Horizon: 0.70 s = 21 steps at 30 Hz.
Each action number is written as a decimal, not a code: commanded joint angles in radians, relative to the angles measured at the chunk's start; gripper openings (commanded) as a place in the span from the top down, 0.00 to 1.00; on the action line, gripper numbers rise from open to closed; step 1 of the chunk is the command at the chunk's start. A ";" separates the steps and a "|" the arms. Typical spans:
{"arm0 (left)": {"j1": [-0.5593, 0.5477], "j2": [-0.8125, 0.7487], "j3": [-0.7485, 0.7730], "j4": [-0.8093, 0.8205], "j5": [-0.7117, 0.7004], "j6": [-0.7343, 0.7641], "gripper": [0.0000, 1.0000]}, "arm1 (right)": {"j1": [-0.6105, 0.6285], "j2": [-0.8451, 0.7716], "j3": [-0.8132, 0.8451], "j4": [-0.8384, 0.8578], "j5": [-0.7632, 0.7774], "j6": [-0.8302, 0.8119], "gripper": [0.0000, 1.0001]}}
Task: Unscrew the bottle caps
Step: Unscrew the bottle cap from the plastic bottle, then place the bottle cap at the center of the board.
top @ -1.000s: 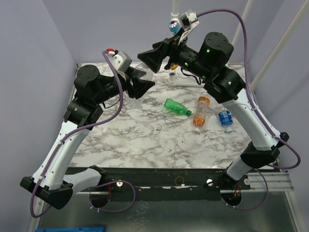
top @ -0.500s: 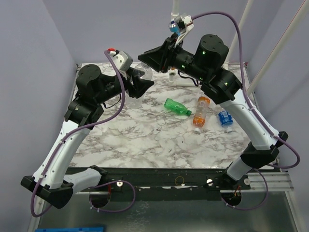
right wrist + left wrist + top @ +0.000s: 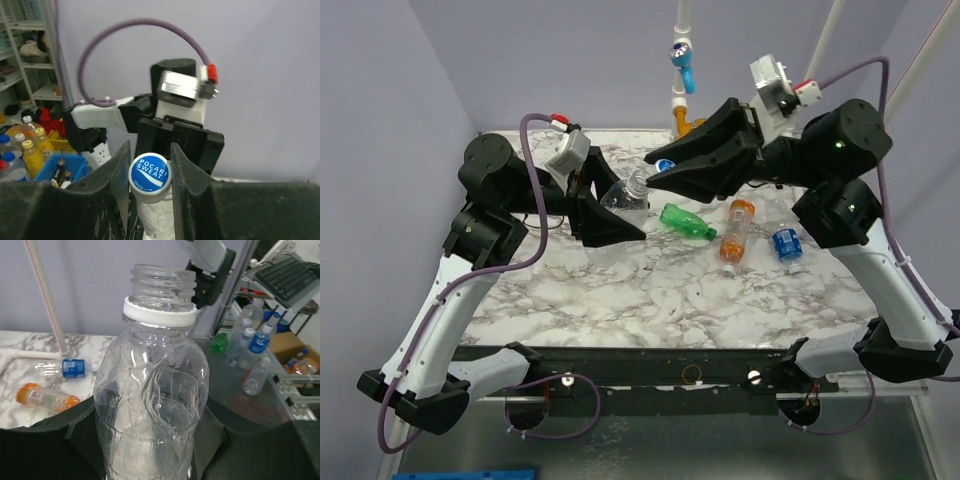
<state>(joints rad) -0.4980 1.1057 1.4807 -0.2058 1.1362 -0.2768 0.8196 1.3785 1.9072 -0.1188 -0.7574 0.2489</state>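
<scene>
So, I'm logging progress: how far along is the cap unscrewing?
Done: the clear crinkled plastic bottle in the left gripper shows a bare threaded neck. In hand: the right gripper pinches its round blue-and-white cap. Left: the green plastic bottle, orange bottle and blue-labelled clear bottle lying on the marble table.

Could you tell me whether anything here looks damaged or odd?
The clear bottle in the left gripper looks crushed: its wall is creased and dented. Its neck is bare; the right gripper holds the cap.

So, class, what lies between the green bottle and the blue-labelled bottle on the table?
The orange bottle, lying on its side between them, as the top view shows.
</scene>
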 commanded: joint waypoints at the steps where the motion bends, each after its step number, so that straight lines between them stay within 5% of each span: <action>1: 0.004 -0.017 -0.010 0.013 0.196 -0.064 1.00 | 0.001 -0.039 0.018 0.068 -0.202 -0.029 0.99; 6: 0.006 -0.046 -0.050 0.006 0.109 0.022 1.00 | 0.001 -0.067 -0.004 -0.048 -0.107 -0.094 0.99; 12: 0.007 -0.142 -0.181 -0.077 -0.287 0.333 1.00 | 0.001 -0.146 -0.284 -0.204 0.370 -0.202 0.99; 17: 0.007 -0.190 -0.316 -0.070 -0.540 0.443 1.00 | 0.001 -0.223 -0.708 -0.028 0.547 -0.143 0.99; 21: 0.007 -0.211 -0.379 -0.065 -0.503 0.421 1.00 | 0.002 -0.182 -0.966 0.157 0.613 -0.122 0.99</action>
<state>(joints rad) -0.4965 0.9142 1.1564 -0.2722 0.7349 0.0860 0.8188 1.1790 1.1236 -0.1505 -0.3035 0.1051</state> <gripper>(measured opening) 0.561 0.319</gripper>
